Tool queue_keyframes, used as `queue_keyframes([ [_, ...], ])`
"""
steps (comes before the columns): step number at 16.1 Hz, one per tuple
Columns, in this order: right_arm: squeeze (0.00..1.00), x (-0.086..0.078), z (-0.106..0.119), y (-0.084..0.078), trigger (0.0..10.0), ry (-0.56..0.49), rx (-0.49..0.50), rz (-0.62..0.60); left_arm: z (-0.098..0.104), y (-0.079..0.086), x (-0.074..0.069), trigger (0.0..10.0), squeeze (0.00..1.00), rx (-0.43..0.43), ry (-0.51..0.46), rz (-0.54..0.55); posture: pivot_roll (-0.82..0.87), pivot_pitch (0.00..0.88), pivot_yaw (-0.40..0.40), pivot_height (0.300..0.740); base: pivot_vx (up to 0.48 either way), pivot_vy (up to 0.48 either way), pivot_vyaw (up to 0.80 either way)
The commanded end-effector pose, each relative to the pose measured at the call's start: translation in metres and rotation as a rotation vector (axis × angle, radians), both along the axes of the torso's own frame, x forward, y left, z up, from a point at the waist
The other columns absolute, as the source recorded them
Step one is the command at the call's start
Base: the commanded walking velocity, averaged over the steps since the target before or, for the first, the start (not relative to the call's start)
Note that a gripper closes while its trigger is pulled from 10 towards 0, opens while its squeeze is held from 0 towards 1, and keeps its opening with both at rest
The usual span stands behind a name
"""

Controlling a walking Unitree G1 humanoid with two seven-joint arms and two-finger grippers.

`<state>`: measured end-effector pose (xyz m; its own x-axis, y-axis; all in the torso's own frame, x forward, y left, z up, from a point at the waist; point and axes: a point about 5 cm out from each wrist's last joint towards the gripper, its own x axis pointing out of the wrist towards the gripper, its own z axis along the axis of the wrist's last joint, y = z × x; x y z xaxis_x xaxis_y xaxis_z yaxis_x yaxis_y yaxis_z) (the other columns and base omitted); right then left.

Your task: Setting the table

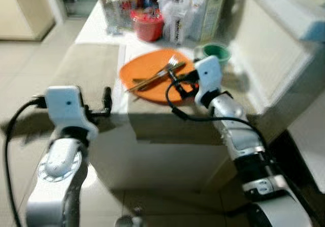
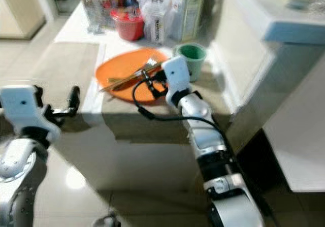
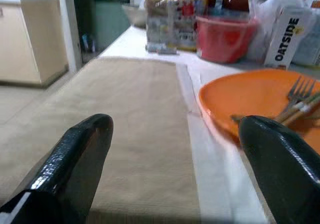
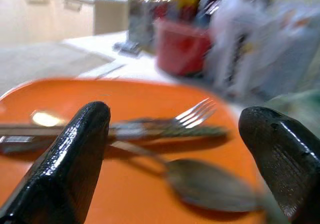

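On the white worktop an orange plate lies near the front edge, carrying a fork, a spoon and a pair of wooden chopsticks laid across it. Beside the plate, to the robot's left, a beige placemat covers the worktop, and a green cup stands just beyond the plate to the robot's right. At the back of the worktop a red bowl, a carton marked OATSIDE, snack packets and plastic bags are crowded together.

Reaching forward from the lower right, the right arm bends at the elbow so that its wrist sits over the near rim of the plate, and the right gripper hovers low over the cutlery with its jaws spread wide, touching nothing.

Over on the other side, the left arm is raised with its forearm upright, and the left gripper is held level at the front edge of the placemat, pointing across it, jaws likewise wide apart and empty.
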<state>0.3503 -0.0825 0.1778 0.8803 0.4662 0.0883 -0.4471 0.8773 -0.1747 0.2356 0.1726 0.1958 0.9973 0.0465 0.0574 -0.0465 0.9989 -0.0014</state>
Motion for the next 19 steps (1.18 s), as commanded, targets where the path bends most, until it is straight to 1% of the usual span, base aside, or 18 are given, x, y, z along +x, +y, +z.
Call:
queue_keyframes([
  [1,0.0,0.0,0.007,0.003,10.0,-0.034,0.009,0.002,0.0,0.003,0.0,10.0,0.0,0.013,-0.001,0.024,0.11,0.05,-0.024,0.74,0.0,0.0,0.62],
  [3,0.0,-0.001,0.005,0.001,10.0,-0.036,0.0,-0.003,0.002,0.005,0.002,10.0,0.0,0.027,-0.01,0.024,0.1,0.046,-0.02,0.74,0.0,0.0,0.0],
  [6,0.0,-0.004,0.006,-0.001,10.0,-0.048,0.001,-0.001,0.003,0.002,0.005,10.0,0.0,0.034,-0.016,-0.01,0.09,0.042,-0.012,0.74,0.0,0.0,0.0],
  [9,0.0,-0.008,0.005,-0.003,10.0,-0.059,0.005,-0.013,0.012,-0.005,0.01,10.0,0.0,0.094,-0.057,-0.063,0.06,0.033,0.001,0.74,0.457,0.0,0.0],
  [10,0.0,-0.008,0.005,-0.003,10.0,-0.064,0.005,-0.018,0.013,-0.006,0.011,10.0,0.0,0.088,-0.061,-0.075,0.06,0.033,0.001,0.74,0.48,0.0,0.0],
  [13,0.0,-0.009,0.006,-0.005,10.0,-0.073,0.006,-0.027,0.015,-0.009,0.014,10.0,0.0,0.114,-0.076,-0.098,0.04,0.023,0.015,0.74,0.48,0.0,0.0],
  [15,0.0,-0.01,0.006,-0.008,10.0,-0.078,0.005,-0.046,0.02,-0.012,0.018,10.0,0.0,0.111,-0.1,-0.106,0.03,0.015,0.023,0.74,0.48,0.0,0.0],
  [18,0.0,-0.012,0.004,-0.009,10.0,-0.075,0.0,-0.045,0.02,-0.01,0.02,10.0,0.0,0.071,-0.101,-0.082,0.03,0.02,0.018,0.74,0.453,0.0,0.0],
  [19,0.0,-0.012,0.003,-0.009,10.0,-0.074,-0.002,-0.043,0.021,-0.01,0.02,10.0,0.0,0.07,-0.111,-0.075,0.04,0.021,0.016,0.74,0.435,0.0,0.0],
])
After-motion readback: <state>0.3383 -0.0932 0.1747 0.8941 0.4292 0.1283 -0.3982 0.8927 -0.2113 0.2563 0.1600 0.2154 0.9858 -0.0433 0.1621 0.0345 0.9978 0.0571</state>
